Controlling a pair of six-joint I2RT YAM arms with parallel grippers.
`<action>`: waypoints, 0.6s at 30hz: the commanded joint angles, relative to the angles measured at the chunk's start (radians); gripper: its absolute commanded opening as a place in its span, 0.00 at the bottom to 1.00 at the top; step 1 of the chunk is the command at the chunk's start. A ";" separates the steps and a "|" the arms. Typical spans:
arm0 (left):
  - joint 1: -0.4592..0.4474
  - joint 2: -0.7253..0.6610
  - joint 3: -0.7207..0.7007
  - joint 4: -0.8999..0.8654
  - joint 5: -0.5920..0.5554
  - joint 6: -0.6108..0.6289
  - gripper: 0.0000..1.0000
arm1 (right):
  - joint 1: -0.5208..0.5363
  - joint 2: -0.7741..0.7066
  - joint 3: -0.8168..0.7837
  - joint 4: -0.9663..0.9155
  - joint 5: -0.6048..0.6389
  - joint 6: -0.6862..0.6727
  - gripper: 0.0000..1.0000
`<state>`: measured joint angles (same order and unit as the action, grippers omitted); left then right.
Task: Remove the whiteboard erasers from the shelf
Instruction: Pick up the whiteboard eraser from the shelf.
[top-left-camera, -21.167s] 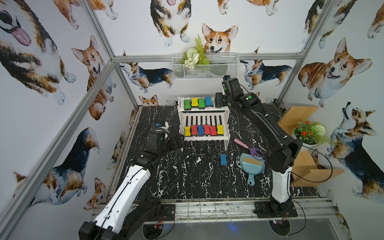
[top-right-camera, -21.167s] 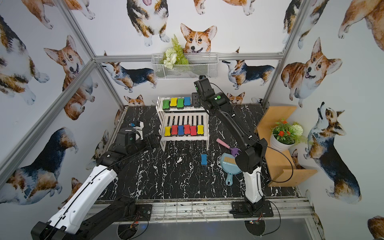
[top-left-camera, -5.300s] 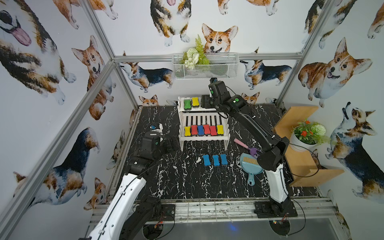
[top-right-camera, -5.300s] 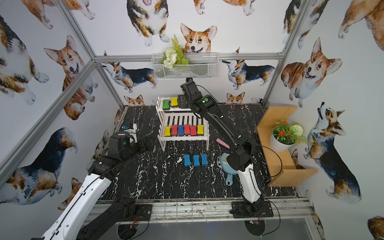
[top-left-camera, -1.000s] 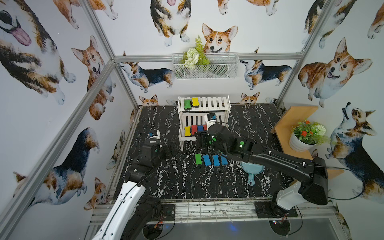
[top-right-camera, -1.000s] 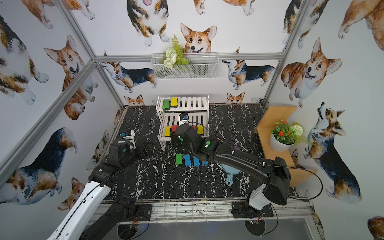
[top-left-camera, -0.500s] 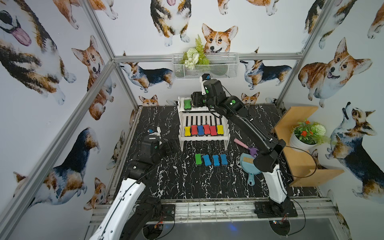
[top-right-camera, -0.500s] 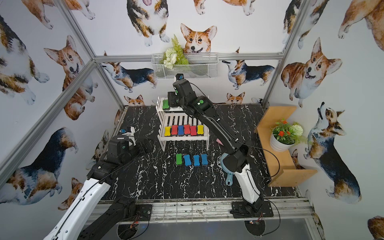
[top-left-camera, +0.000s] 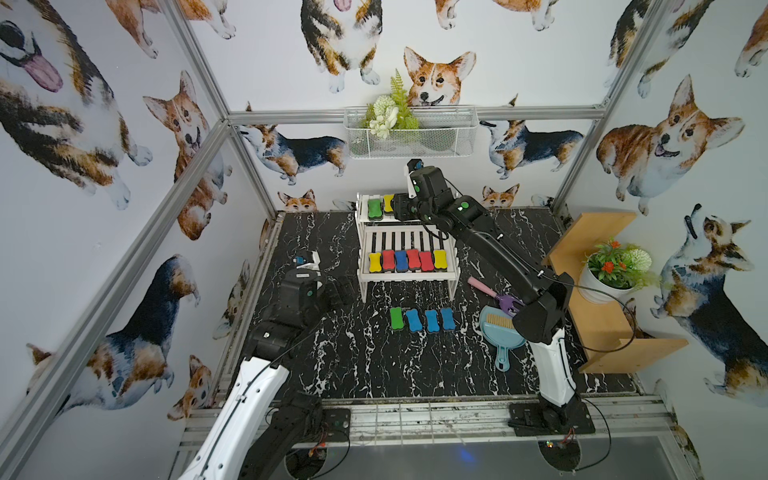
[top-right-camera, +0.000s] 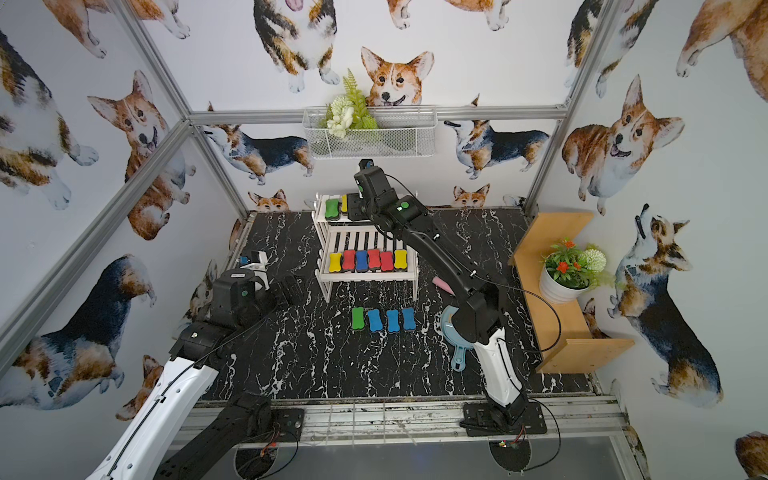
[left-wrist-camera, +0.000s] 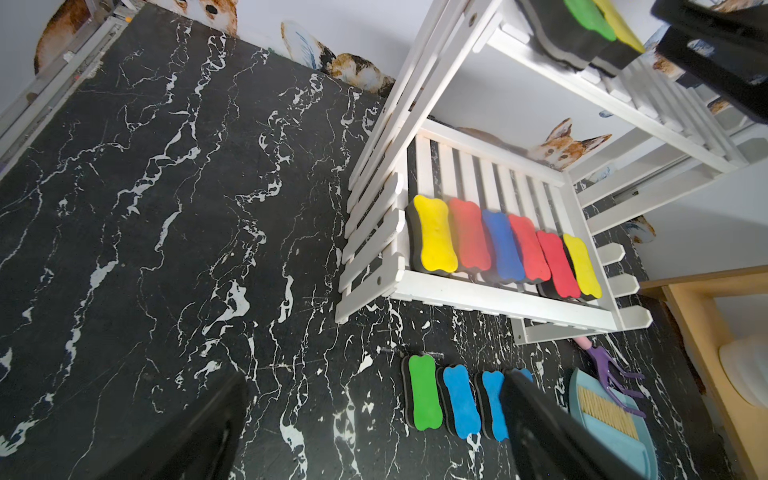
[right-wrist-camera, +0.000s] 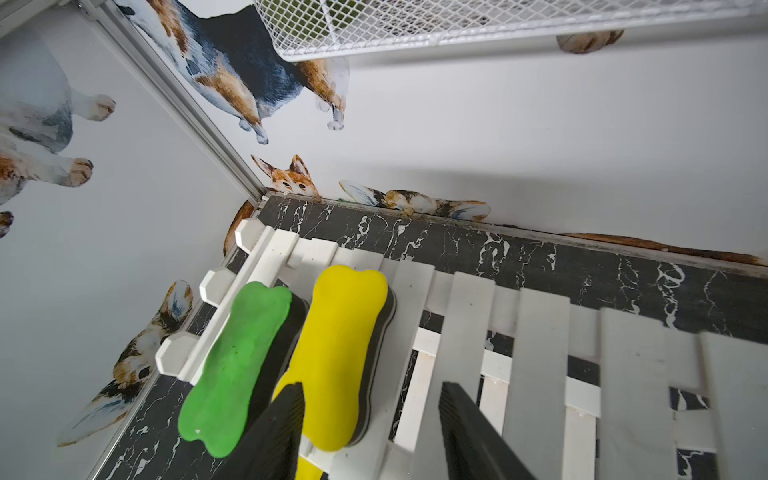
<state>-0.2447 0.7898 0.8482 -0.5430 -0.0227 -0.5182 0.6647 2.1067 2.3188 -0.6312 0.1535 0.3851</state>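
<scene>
yellow eraser: top tier of the shelf, green eraser snug at its 9 o'clock
right gripper: jaws parted, straddling yellow, not pinching yet
step: looks like the grab; next up, squeeze and lift without nudging green
left gripper: spread wide, empty, at the shelf's 8 o'clock

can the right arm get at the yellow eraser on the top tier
Probably yes: the right gripper hovers over the yellow eraser, fingers apart, nothing covering it, though the green eraser beside it leaves little room.
</scene>
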 joint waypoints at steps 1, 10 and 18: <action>0.001 -0.002 0.000 0.009 -0.006 0.014 1.00 | -0.001 -0.017 -0.034 0.074 -0.009 0.018 0.60; 0.001 0.002 0.006 0.005 -0.008 0.020 1.00 | -0.001 0.043 0.017 0.012 0.024 0.032 0.58; 0.001 -0.004 0.000 0.003 -0.016 0.027 1.00 | -0.001 -0.049 -0.116 0.012 0.093 0.049 0.55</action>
<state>-0.2447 0.7868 0.8482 -0.5438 -0.0273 -0.5037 0.6651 2.0918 2.2459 -0.5846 0.2012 0.4225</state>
